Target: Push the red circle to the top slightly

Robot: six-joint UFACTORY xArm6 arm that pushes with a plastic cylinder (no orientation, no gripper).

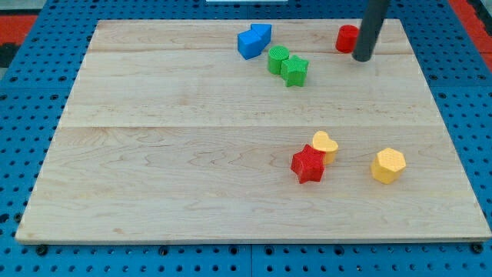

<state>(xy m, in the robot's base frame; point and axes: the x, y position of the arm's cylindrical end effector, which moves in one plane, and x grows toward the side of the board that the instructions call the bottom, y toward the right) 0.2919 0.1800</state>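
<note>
The red circle point(346, 38) sits near the view's top right on the wooden board point(192, 154), partly hidden by my rod. My tip point(362, 58) rests on the board just to the right of and slightly below the red circle, touching or almost touching it.
Two blue blocks point(252, 40) sit together at the top centre. Two green blocks point(287, 65) touch just below and right of them. A red star point(308, 164) touches a yellow heart point(326, 145) at lower right. A yellow hexagon point(388, 165) lies further right.
</note>
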